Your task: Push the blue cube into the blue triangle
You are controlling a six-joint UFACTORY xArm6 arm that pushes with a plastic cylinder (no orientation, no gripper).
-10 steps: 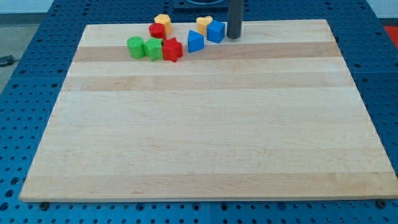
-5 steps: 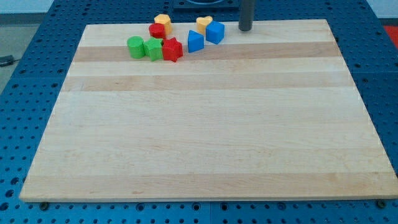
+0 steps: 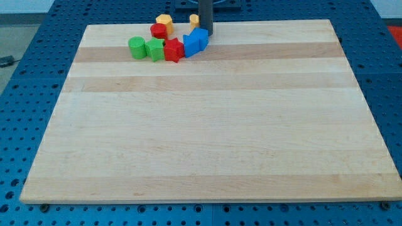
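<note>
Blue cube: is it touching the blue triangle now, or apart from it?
Touching. The blue cube sits flush against the blue triangle with no board showing between them, and my tip stands right against the cube's upper-right side.

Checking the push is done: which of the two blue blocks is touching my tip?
The blue cube, the right-hand blue block, sits directly against my tip. The blue triangle lies on its far left side, toward the red block.

A wooden board lies on a blue pegboard table. At the board's far edge, left of centre, a green cylinder touches a green block, then a red star. Behind them sit a red cylinder and a yellow block; a second yellow block is partly hidden to their right.
</note>
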